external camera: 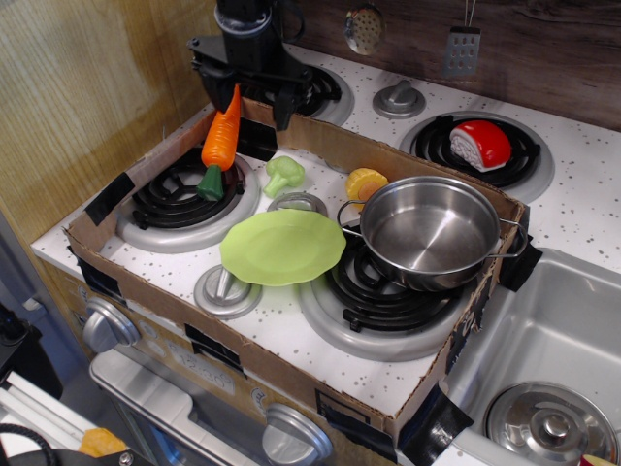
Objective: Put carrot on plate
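Observation:
The orange carrot [221, 139] leans tilted against the back-left cardboard wall. Its dark green stub rests on the back-left burner [179, 199] and its tip points up. My black gripper [250, 105] hangs open just above and behind it. The carrot's tip lies between the fingers, close to the finger on the left in the picture. I cannot tell whether it touches the finger. The jaws hold nothing. The lime-green plate [281, 246] lies empty in the middle of the stove top, in front and to the right of the carrot.
A cardboard wall [291, 121] rings the work area. A green broccoli toy [283, 175] and a yellow-orange round toy [365, 183] lie behind the plate. A steel pot [429, 231] stands on the right burner. A red toy [480, 144] sits on the far burner. The sink [543, 340] is at right.

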Controlling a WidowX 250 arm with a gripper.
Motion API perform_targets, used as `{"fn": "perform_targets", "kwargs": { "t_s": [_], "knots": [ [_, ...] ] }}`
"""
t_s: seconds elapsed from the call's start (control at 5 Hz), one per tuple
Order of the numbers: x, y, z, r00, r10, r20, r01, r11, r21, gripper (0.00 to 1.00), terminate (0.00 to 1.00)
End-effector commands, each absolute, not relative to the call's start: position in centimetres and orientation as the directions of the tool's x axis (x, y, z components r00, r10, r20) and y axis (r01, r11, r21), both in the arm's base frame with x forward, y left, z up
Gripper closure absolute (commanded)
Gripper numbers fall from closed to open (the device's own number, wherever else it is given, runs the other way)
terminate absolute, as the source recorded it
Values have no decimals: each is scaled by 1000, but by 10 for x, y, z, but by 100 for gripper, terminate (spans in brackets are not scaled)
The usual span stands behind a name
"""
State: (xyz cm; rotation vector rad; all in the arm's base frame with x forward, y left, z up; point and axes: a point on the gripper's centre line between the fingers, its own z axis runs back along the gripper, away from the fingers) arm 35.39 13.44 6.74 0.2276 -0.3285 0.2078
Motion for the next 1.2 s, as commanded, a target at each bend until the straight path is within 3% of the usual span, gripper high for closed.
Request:
{"fn": "perform_targets", "kwargs": {
  "t_s": [0.0,0.4,0.8,1.0],
  "knots": [
    [337,146,88,915,107,388,-212,948,237,0,0],
    [336,154,53,904,113,412,-194,968,159,0,0],
    [346,159,40,897,83,435,-162,976,147,0,0],
    [349,157,50,915,55,401,-131,977,166,100,0]
  ]
}}
